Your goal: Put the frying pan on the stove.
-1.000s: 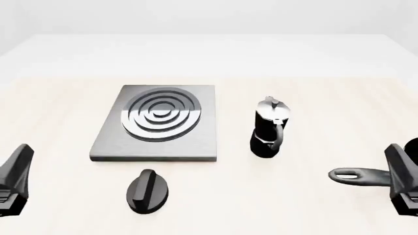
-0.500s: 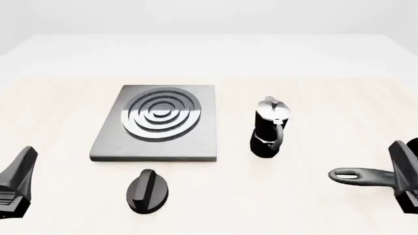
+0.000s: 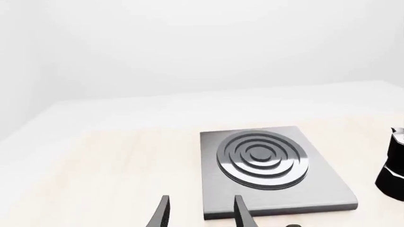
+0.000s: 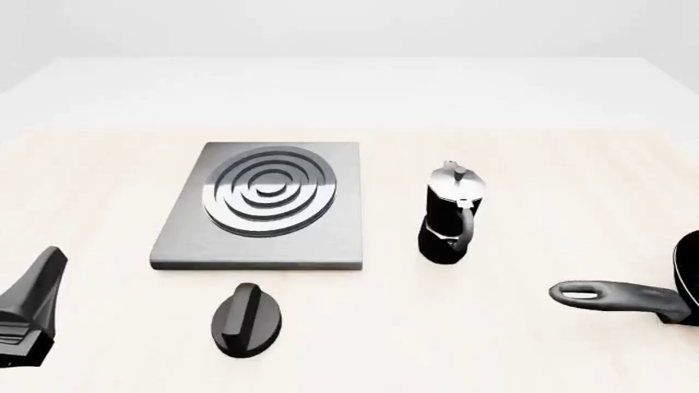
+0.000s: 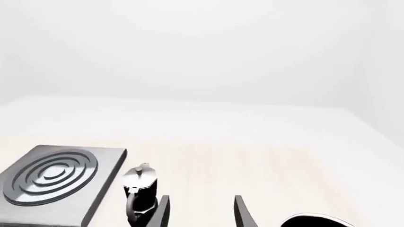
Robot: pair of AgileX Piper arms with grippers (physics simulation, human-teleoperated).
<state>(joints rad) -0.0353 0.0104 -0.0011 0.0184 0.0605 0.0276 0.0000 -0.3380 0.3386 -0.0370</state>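
Left gripper (image 3: 198, 213) spread wide, empty, above the bench (image 4: 525, 164). Right gripper (image 5: 200, 212) likewise parted, empty, frying pan (image 4: 639, 296) untouched at three o'clock.

Stove (image 4: 260, 209) sits centre-left on table (image 4: 525, 164). Knob (image 4: 247, 319) just in front of it, nearer me. Moka pot (image 4: 450, 214) to stove's right, apart. Frying pan (image 4: 628, 296) far right, handle pointing left twd knob.
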